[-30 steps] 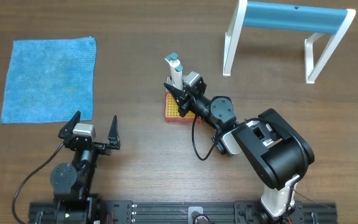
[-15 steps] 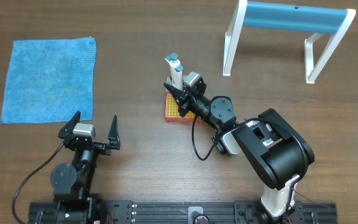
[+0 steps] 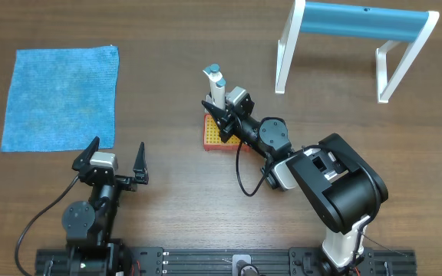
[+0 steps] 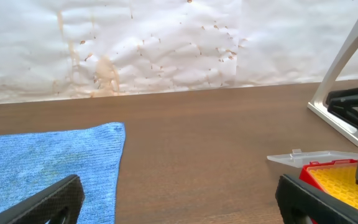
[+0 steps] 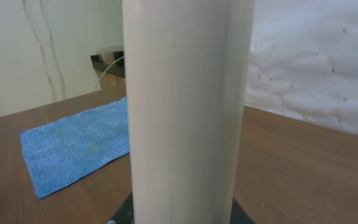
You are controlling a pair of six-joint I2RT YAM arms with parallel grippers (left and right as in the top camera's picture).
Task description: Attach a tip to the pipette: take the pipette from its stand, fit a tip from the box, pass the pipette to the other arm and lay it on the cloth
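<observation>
Right end effector (image 3: pixel 222 113) clamps the pipette (image 3: pixel 217 89), seemingly over the tip box (image 3: pixel 210 137); a tilted descent could miss its holes. Left end effector (image 3: pixel 117 149) gapes.

The table (image 3: pixel 167 38) looks like matt wood grain, the cloth (image 3: pixel 60 98) at upper left is rough woven fabric, the pipette (image 3: pixel 218 90) smooth plastic

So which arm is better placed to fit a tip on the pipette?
Right. The right pincer grips the pipette upright above the yellow tip box, while the left pincer sits open and empty, well away from it.
</observation>
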